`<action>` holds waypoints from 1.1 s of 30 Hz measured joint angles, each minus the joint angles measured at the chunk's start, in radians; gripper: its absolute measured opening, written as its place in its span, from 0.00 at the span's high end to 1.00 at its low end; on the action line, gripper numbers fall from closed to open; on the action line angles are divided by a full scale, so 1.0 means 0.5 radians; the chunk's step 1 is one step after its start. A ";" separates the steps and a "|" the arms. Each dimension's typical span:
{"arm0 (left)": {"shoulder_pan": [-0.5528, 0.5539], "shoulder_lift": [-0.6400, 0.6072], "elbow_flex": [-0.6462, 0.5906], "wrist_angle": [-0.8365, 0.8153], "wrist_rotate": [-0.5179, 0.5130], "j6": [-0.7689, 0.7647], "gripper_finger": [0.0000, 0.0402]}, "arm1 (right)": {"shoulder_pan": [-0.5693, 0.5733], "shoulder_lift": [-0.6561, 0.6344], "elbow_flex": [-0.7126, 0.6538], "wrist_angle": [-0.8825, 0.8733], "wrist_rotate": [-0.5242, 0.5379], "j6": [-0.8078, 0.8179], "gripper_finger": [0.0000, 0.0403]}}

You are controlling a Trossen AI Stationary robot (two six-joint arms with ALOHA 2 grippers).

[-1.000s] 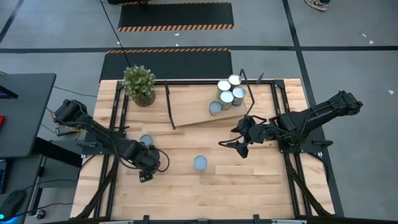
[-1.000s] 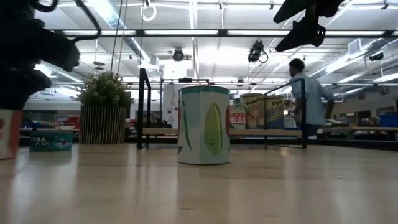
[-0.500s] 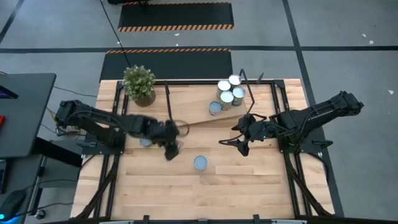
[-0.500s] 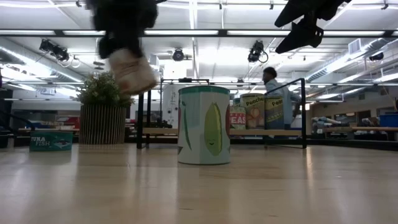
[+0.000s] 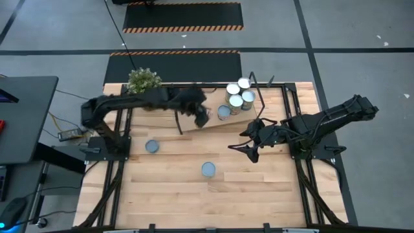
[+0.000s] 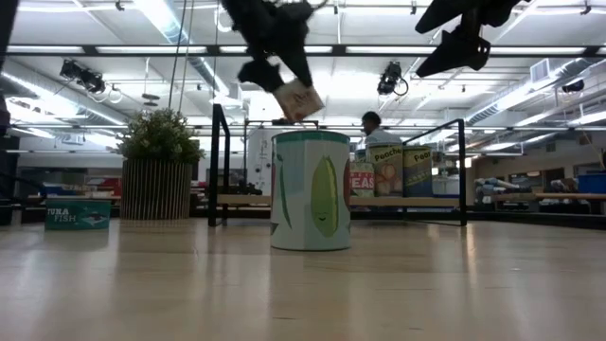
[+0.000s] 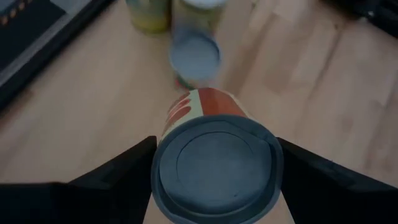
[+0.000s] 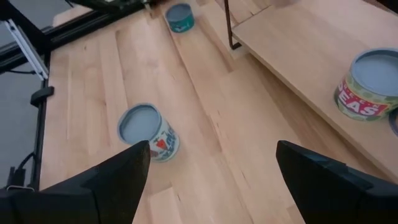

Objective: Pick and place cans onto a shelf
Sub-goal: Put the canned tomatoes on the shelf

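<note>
Left end effector (image 5: 202, 115): upper centre of the high view, over the shelf (image 5: 194, 107), clamped around a can (image 7: 214, 158).
Right end effector (image 5: 249, 154): right of centre, fingers spread, empty.
Shelved cans (image 5: 237, 96): five, upper centre-right.
Surface (image 5: 194, 188): two cans, left (image 5: 152, 147) and centre (image 5: 208, 169).

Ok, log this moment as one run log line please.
left hand: holding can above shelf | right hand: open, waiting over table | cans on shelf: five | loose on table: two
</note>
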 joint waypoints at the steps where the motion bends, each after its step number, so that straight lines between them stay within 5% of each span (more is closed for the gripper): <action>1: 0.045 0.064 0.074 -0.009 0.029 0.044 0.27 | -0.005 0.000 0.000 -0.004 -0.003 0.000 0.12; 16: 0.594 0.858 0.876 -0.315 0.447 0.750 0.27 | -0.261 0.000 0.000 -0.028 -0.083 0.139 0.12; 33: 0.563 1.118 0.976 -0.117 0.413 1.102 0.26 | -0.314 0.000 0.000 -0.061 -0.090 0.200 0.12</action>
